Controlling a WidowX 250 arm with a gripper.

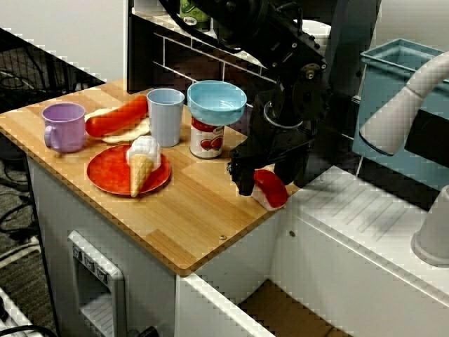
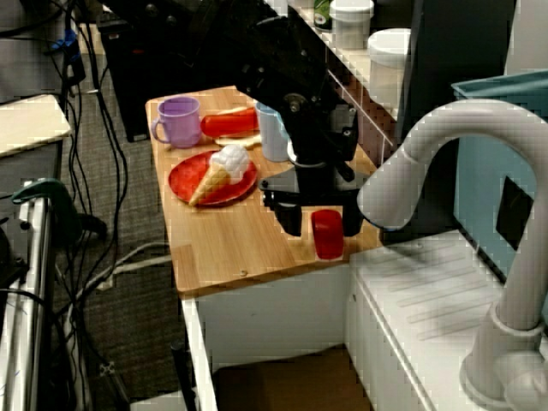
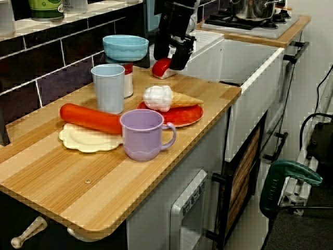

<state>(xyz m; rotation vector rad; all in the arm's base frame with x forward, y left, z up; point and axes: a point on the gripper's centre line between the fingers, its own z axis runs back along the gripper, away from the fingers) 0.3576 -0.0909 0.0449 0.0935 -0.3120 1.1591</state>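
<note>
Fingers of my gripper (image 2: pixel 322 224) are spread wide apart, one on each side of the little red toy (image 1: pixel 272 189), not squeezing it, so it fits between them while it sits on the corner of the wooden counter (image 1: pixel 196 225), right by the white sink (image 1: pixel 351 217).

Single black arm (image 1: pixel 277 38) enters from the upper back in the front view and slopes forward and down. The wrist (image 1: pixel 289 105) is bent so the last links hang almost vertical. The gripper (image 1: pixel 270 184) points straight down, near the middle of the frame. In the side view the gripper (image 2: pixel 322 227) shows two dark fingers (image 2: pixel 291 218) set apart, with a clear gap beside the nearer one; jaws parted, not closed together. In the low end-on view the gripper (image 3: pixel 169 60) hangs tips-down with both fingers roughly parallel. The arm's upper links are cut off at the frame edge.
</note>
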